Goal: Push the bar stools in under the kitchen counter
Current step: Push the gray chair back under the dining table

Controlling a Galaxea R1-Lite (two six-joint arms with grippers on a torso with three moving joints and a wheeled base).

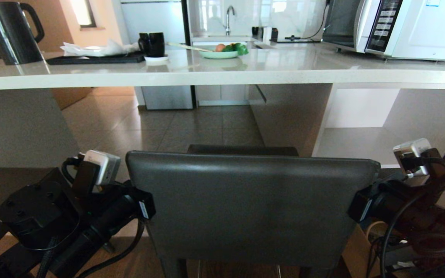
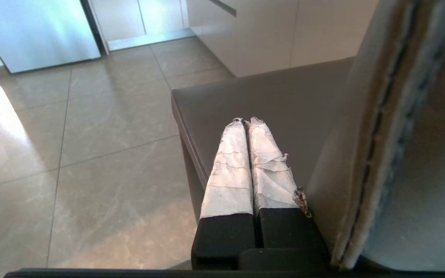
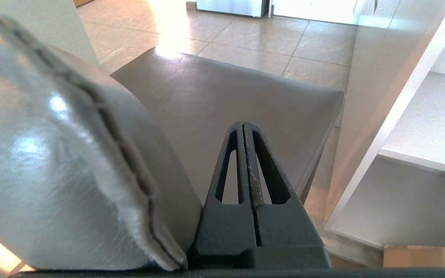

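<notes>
Bar stool [image 1: 251,208] centred before kitchen counter [image 1: 222,71], seat front just under slab edge. Flanked at backrest by both grippers: left gripper [image 2: 247,120] beside its left edge, taped fingers [image 2: 230,170] pressed together, empty, over seat. Right gripper [image 3: 243,124] beside right edge, jaws fully closed, nothing held. White shelf unit [image 3: 427,131] just beyond right gripper.

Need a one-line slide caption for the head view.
Both shut hands, left hand and right hand, flank the bar stool backrest, facing the gap under the kitchen counter.
</notes>
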